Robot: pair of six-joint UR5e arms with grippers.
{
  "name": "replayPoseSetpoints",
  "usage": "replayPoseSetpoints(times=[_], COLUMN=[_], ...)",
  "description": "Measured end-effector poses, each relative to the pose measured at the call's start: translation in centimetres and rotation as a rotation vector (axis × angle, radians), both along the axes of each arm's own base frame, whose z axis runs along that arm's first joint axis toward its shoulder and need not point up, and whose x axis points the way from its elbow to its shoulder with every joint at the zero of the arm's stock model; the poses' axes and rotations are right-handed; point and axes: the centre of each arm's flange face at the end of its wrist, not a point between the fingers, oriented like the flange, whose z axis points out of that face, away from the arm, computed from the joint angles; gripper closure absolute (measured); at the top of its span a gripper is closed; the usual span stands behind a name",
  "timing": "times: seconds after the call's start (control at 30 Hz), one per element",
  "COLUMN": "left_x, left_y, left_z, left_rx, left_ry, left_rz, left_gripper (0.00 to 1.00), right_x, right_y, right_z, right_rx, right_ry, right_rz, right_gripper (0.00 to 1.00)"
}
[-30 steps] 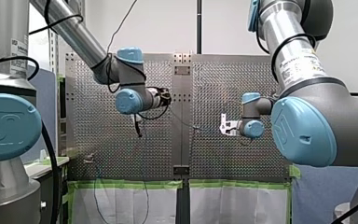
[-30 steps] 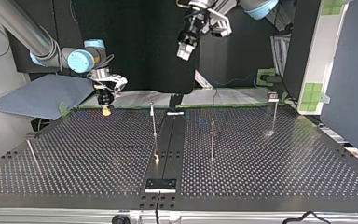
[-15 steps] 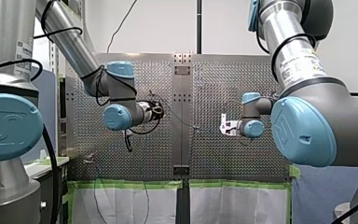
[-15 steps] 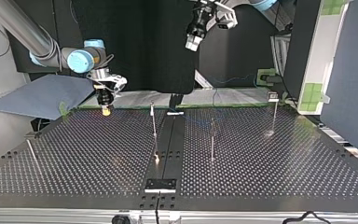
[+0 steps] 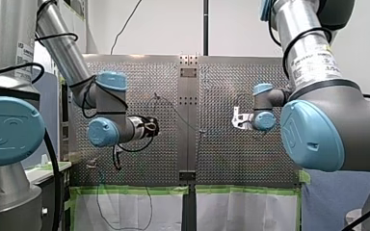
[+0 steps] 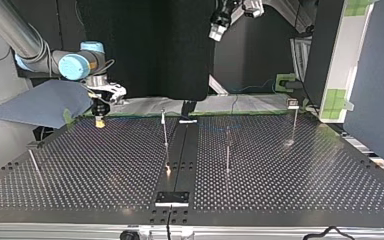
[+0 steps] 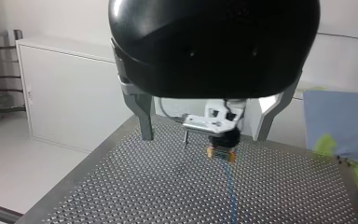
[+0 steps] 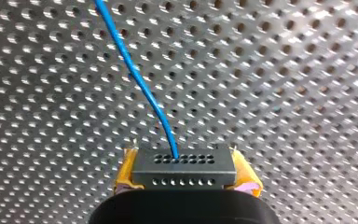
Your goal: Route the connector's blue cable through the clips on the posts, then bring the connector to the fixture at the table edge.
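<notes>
Yellow pads (image 8: 247, 175) on my right gripper (image 8: 184, 170) clamp the connector (image 8: 184, 163); my left gripper (image 7: 205, 135) gapes empty. I'd approach the posts (image 6: 165, 131) slowly, blue cable (image 8: 140, 84) slack.

My right fingers (image 8: 126, 175) wear yellow pads, the connector (image 8: 184, 168) is dark grey with two rows of small holes, and its cable (image 8: 140, 79) is bright blue. The worktop (image 8: 284, 70) is silvery metal patterned with an even grid of holes, edged with green tape (image 5: 135, 189).
</notes>
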Motion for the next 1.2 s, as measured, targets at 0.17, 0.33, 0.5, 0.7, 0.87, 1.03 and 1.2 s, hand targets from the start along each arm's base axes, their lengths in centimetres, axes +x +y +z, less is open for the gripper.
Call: replayPoseSetpoints(times=[0.17, 0.33, 0.5, 0.7, 0.87, 1.03, 1.2], left_x=[-1.1, -1.2, -0.9, -0.7, -0.5, -0.5, -0.4], left_y=[1.0, 1.1, 0.8, 0.7, 0.6, 0.8, 1.0], left_z=[-0.8, -0.7, -0.4, -0.2, -0.2, -0.2, -0.3], left_rx=[0.003, -0.016, -0.03, -0.032, -0.032, -0.028, -0.017], left_ry=[-0.001, -0.025, -0.043, -0.05, -0.051, -0.048, -0.046], left_rz=[-0.001, 0.003, 0.004, 0.005, 0.006, 0.019, 0.042], left_gripper=[0.0, 0.0, 0.0, 0.0, 0.0, 0.0, 0.0], right_x=[-0.5, -0.9, -1.7, -2.9, -4.5, -6.4, -7.7], right_y=[-0.3, -0.5, -0.4, -0.6, -0.8, -0.8, -0.6], right_z=[2.5, 5.3, 7.8, 10.8, 13.9, 15.9, 17.2], right_rx=[-0.033, -0.084, -0.119, -0.151, -0.181, -0.192, -0.195], right_ry=[-0.033, -0.053, -0.062, -0.056, -0.024, 0.004, 0.02], right_rz=[-0.013, -0.021, -0.038, -0.084, -0.13, -0.172, -0.2], right_gripper=[1.0, 1.0, 1.0, 1.0, 1.0, 1.0, 1.0])
